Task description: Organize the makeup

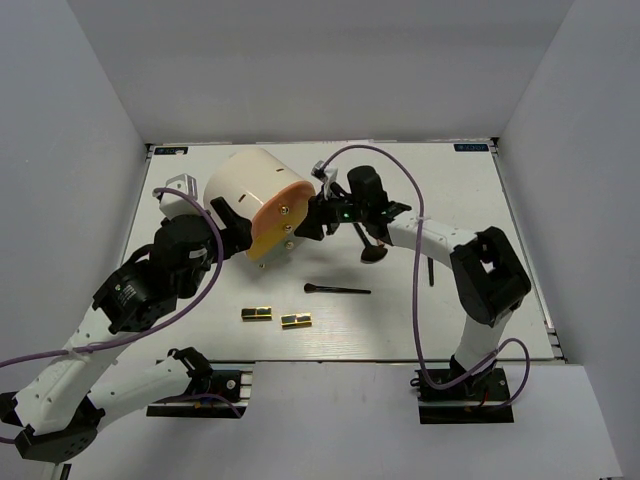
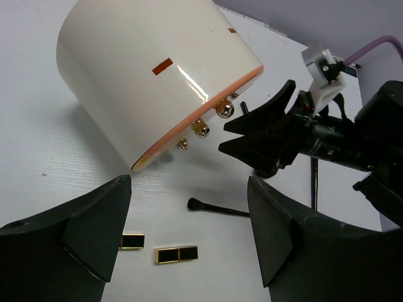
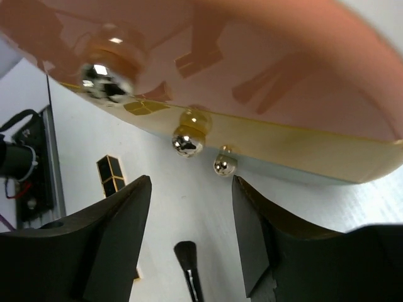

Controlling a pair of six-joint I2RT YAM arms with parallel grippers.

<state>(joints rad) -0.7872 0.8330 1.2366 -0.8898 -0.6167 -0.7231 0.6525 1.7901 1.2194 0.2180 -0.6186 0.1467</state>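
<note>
1. Top view: cylinder [image 1: 250, 195] on its side on the bench [image 1: 450, 200], between left gripper [image 1: 238, 228] and right gripper [image 1: 303, 220]. A brush [image 1: 337, 290] and two cases [image 1: 256, 314] [image 1: 295, 321] lie nearer the bases.
2. Left wrist: left jaws wide open, empty; the cases show between them.
3. Right wrist: right jaws open, empty, close to the cylinder's knobs [image 3: 187, 141].

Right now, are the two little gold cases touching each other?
Apart. The top view shows white table between the left gold case and the right gold case.
</note>
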